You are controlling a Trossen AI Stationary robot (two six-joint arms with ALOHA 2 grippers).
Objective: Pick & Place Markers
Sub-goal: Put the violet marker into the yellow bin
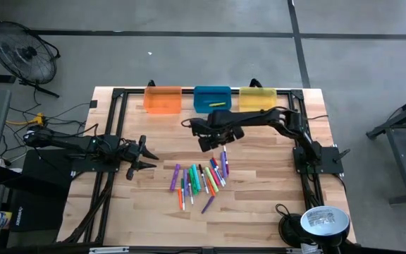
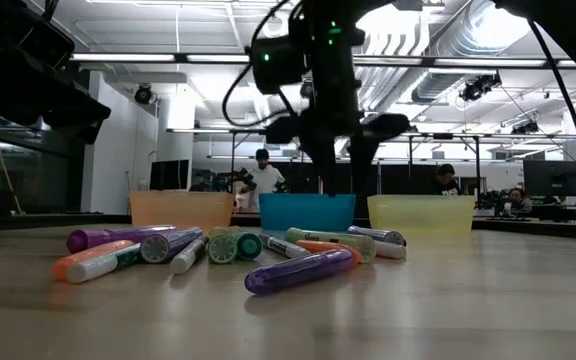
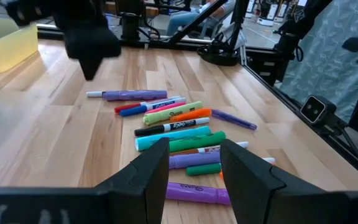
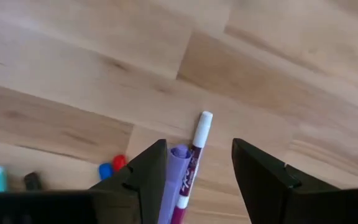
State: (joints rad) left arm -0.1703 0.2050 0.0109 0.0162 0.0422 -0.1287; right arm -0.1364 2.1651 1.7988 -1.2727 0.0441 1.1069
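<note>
My right tool (image 1: 212, 143) hangs over the far edge of the markers (image 1: 201, 180), its two fingers (image 4: 143, 177) parted with nothing between them. Straight below the gap lie a purple marker (image 4: 178, 180) and a white-capped magenta one (image 4: 194, 149), flat on the desk (image 1: 259, 204); print runs along the magenta barrel, but it is too small for me to read.

My left tool (image 1: 141, 156) waits at the left of the desk, fingers spread and empty, facing the heap. From there I can make out "Expo" on the black marker.

The markers lie scattered mid-desk. Orange bin (image 1: 163, 99), blue bin (image 1: 212, 98) and yellow bin (image 1: 257, 98) line the far edge; a yellow marker (image 1: 218, 104) lies in the blue one.
</note>
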